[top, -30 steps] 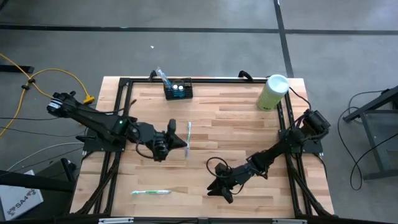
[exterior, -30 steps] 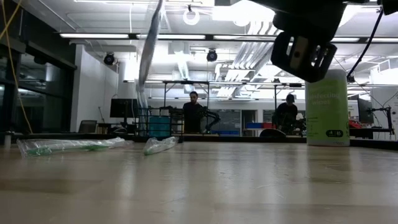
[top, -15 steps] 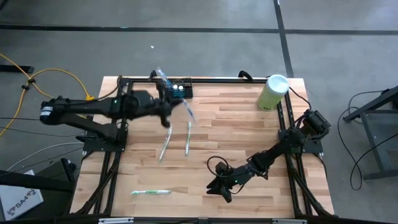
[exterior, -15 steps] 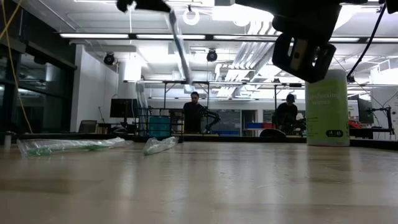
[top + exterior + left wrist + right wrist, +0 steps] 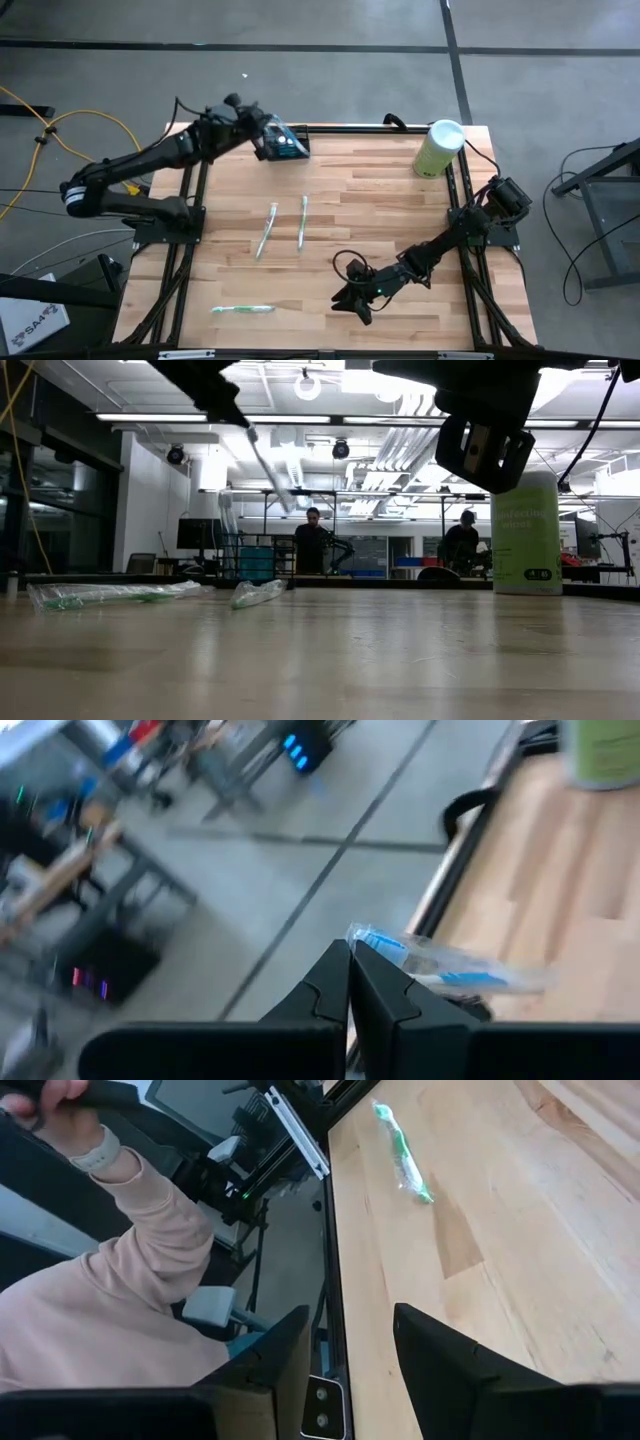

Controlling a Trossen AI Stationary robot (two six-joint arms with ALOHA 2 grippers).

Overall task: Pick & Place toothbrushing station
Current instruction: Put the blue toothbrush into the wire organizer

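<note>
High view: the station [image 5: 288,146], a small black slotted caddy, sits at the far edge of the table [image 5: 380,200], left of centre, well apart from the green cylinder [image 5: 438,148] at the far right corner. Its long axis looks to run roughly along that far edge, slots facing up, though the left gripper [image 5: 268,138] overlaps its left end and hides part of it. That gripper's jaws are pressed together on the wrapper [image 5: 450,963] of a blue toothbrush, seen in the left wrist view pinched at one end and sticking out ahead of the fingers [image 5: 385,990]. I judge the caddy to be rigid, light plastic, likely smooth and easy to slide or tip; a grip across its short width, on the two long walls near the middle, should hold best. Two wrapped brushes [image 5: 285,226] lie side by side mid-table, a green one [image 5: 242,309] near the front left. The right gripper [image 5: 345,1355] waits low over the front of the table, jaws apart, holding nothing. A person's sleeve [image 5: 110,1280] shows beyond the table edge in the right wrist view.
</note>
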